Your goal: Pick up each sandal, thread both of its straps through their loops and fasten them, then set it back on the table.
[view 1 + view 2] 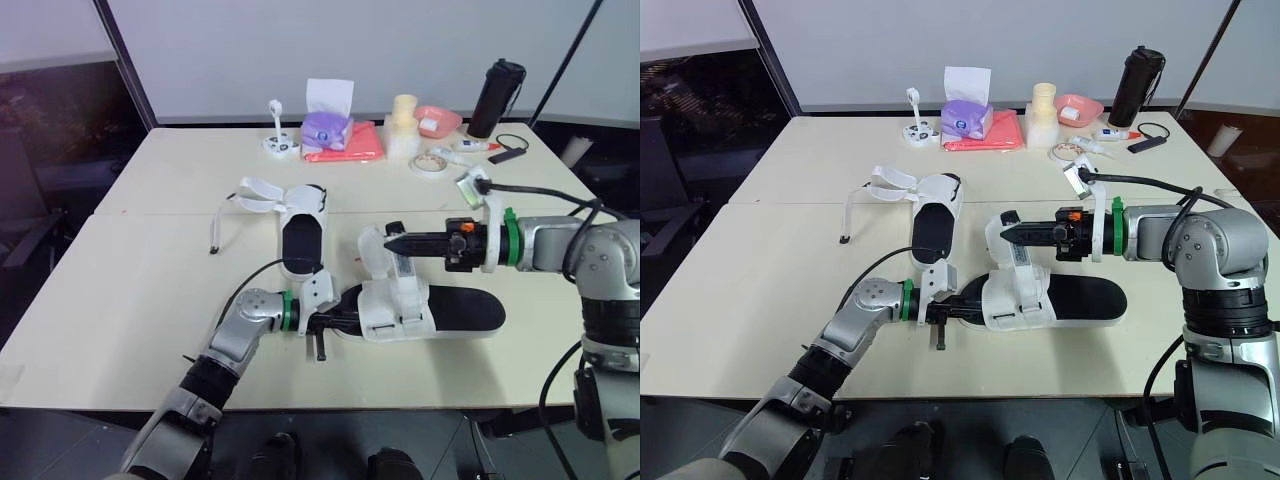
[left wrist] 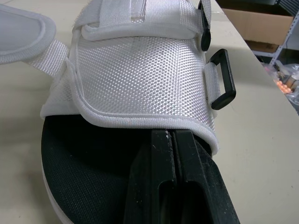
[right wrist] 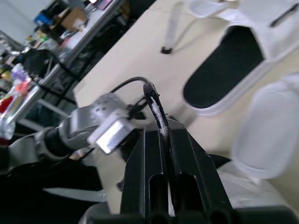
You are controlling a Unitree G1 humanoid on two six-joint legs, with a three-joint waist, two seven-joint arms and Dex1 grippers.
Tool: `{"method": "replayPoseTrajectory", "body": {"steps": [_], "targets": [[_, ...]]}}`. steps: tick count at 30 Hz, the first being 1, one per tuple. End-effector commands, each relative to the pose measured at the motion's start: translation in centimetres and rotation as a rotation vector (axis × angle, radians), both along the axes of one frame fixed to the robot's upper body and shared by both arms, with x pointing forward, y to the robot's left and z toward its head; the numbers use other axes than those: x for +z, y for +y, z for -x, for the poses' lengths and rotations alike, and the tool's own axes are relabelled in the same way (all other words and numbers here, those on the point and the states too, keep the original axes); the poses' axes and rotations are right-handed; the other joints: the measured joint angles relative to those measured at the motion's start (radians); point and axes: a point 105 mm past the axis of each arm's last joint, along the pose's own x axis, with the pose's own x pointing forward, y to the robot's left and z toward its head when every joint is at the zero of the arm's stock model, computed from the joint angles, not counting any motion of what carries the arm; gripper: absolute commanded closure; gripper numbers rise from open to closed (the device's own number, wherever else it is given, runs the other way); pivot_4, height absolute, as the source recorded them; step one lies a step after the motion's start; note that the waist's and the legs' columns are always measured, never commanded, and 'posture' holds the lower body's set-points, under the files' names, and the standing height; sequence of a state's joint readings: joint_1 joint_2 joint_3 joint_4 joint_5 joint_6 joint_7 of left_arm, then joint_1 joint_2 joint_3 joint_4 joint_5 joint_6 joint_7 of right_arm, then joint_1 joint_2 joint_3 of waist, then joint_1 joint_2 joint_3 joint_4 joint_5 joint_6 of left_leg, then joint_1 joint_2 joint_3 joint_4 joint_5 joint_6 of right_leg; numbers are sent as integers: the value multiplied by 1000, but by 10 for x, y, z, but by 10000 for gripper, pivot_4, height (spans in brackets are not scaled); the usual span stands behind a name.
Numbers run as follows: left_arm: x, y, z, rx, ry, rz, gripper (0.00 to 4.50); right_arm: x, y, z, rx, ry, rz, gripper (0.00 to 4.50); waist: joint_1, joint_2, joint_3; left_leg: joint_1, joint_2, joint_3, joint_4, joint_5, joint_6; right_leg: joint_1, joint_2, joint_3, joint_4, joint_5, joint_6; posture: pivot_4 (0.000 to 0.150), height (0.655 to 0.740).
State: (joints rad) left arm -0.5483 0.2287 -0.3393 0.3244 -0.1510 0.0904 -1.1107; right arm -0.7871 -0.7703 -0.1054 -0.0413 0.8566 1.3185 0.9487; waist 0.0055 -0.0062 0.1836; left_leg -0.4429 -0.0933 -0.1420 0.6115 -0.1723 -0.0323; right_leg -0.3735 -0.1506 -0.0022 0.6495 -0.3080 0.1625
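The near sandal (image 1: 430, 310), white upper on a black footbed, lies at the table's front middle. My left gripper (image 1: 338, 322) reaches into its open end, fingers shut with the tips (image 2: 170, 135) tucked under the rim of the upper. A black loop (image 2: 223, 79) stands out on the side of the upper. Just above the sandal, my right gripper (image 1: 392, 241) is shut on a thin white strap (image 3: 159, 119) pulled up from it. The far sandal (image 1: 300, 232) rests behind with its straps (image 1: 255, 195) spread loose to the left.
Along the table's back edge stand a tissue box (image 1: 328, 105) on a red cloth (image 1: 345, 145), a black bottle (image 1: 497, 97), a pink bowl (image 1: 437, 120), a foam cylinder (image 1: 403, 125) and a tape roll (image 1: 430, 163). A black cable (image 1: 545, 193) trails over the right arm.
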Motion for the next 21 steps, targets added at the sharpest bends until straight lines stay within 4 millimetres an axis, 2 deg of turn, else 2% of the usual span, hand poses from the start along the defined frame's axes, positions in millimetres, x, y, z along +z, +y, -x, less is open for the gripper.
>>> {"method": "replayPoseTrajectory", "body": {"steps": [1, 11, 21], "targets": [[-13, 2, 2, -8, 25, -57, 45000, 18, 1, 3, 19, -72, -22, 44493, 0, 0, 0, 0, 0, 0, 0, 0, 0, 0, 0, 0, 0, 0, 0, 1500, 7400], [-14, 1, 3, -9, 23, -57, 45000, -15, -11, -28, -104, -6, 5, 44493, -1, 0, 0, 0, 0, 0, 0, 0, 0, 0, 0, 0, 0, 0, 0, 1500, 7400], [-15, 0, 6, -14, 26, -54, 45000, -28, -21, -54, -208, 22, -8, 44493, -3, 0, 0, 0, 0, 0, 0, 0, 0, 0, 0, 0, 1, 0, 0, 1500, 7400]]}}
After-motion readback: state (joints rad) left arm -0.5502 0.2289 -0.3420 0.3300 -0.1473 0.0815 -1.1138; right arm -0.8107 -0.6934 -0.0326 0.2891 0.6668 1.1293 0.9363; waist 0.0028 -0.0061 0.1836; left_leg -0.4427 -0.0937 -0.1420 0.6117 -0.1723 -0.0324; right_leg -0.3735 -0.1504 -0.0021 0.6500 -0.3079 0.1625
